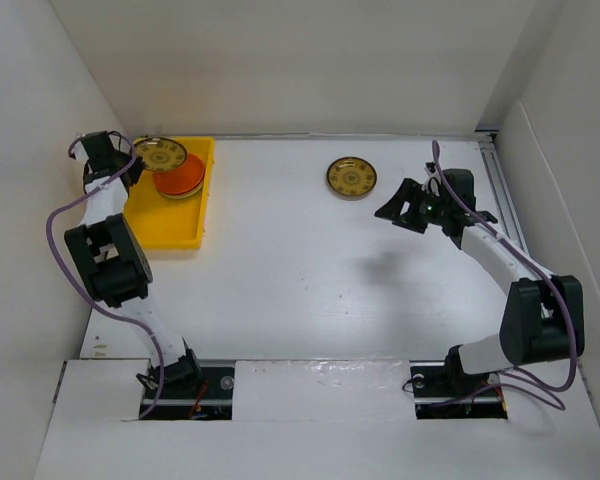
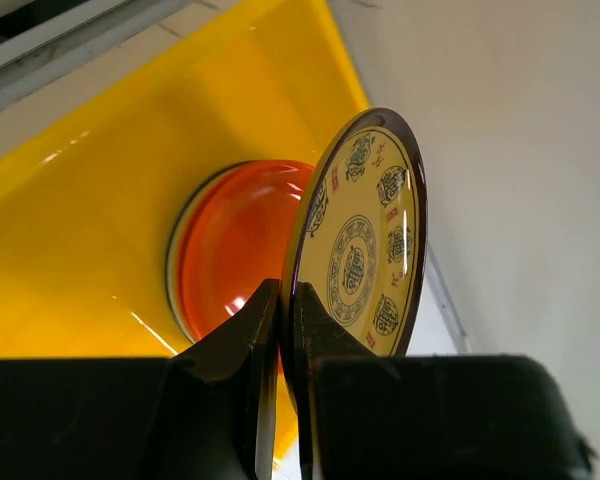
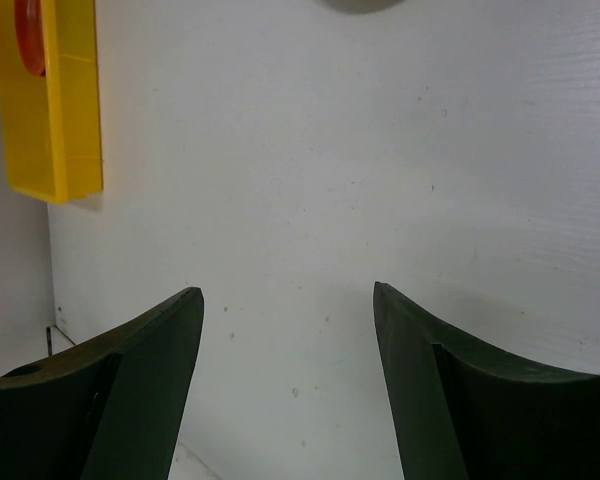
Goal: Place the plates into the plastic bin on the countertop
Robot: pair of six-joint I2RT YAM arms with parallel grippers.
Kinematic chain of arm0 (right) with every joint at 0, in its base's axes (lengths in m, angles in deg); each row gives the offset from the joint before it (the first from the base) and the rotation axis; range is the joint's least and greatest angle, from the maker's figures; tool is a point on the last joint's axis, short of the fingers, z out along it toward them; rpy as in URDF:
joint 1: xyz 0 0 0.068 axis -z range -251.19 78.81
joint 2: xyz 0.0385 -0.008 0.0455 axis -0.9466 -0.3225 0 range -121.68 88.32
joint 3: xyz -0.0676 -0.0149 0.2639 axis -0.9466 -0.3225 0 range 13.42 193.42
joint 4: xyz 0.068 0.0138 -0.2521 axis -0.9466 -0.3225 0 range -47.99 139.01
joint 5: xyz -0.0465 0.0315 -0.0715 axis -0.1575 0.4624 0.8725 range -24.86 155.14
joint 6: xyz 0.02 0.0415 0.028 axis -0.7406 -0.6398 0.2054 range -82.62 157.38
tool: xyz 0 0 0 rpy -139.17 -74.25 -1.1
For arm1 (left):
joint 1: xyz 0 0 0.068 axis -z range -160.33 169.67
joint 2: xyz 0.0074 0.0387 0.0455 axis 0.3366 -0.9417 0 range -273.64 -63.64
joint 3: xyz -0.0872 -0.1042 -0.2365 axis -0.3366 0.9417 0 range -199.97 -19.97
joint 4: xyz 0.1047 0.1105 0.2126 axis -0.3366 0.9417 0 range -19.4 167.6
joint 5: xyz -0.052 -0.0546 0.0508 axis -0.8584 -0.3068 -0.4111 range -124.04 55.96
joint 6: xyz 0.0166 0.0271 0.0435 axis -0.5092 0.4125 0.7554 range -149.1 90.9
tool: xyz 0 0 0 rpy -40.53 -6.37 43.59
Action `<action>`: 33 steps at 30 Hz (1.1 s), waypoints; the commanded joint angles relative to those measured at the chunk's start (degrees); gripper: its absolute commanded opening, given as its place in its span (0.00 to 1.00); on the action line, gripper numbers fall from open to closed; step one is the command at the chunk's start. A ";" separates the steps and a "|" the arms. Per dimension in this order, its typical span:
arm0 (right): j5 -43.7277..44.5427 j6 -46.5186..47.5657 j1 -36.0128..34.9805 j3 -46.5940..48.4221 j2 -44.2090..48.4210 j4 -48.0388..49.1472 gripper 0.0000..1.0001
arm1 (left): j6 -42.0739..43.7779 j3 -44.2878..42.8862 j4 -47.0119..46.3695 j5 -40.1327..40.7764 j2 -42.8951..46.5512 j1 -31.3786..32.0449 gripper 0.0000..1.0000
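The yellow plastic bin (image 1: 166, 226) stands at the far left of the white countertop (image 1: 310, 280) with an orange plate (image 1: 178, 177) lying in it. My left gripper (image 1: 130, 163) is shut on the rim of an olive-gold patterned plate (image 1: 160, 155) and holds it over the bin's far end. In the left wrist view that gripper (image 2: 285, 295) pinches the patterned plate (image 2: 365, 240) on edge above the orange plate (image 2: 235, 240) and the bin (image 2: 80, 230). A second olive-gold plate (image 1: 351, 177) lies on the countertop. My right gripper (image 1: 400, 211) hovers just to its right, open and with nothing between its fingers (image 3: 288, 295).
White walls close in the countertop on the left, back and right. The left wall stands close behind the bin. In the right wrist view the bin (image 3: 50, 110) shows at the upper left with an orange plate (image 3: 28, 40) in it.
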 commanded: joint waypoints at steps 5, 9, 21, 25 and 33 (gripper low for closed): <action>-0.61 1.26 -0.55 1.42 -1.10 3.50 0.74 | 2.42 -5.08 3.12 -0.62 -1.46 0.03 0.04; 0.63 1.26 -1.16 3.17 -3.73 4.19 0.74 | 2.42 -5.08 2.50 -4.30 -0.93 0.03 0.52; 3.17 -2.96 1.21 21.62 -29.90 4.20 0.79 | 8.40 -9.30 12.25 -5.45 8.20 3.19 1.00; 3.17 -4.37 1.21 29.00 -37.91 3.67 0.79 | 9.53 -3.86 11.64 -6.34 17.42 6.26 1.00; 1.94 -7.00 1.74 41.92 -50.22 -0.89 0.51 | 12.26 9.85 10.77 -7.12 35.88 11.63 1.00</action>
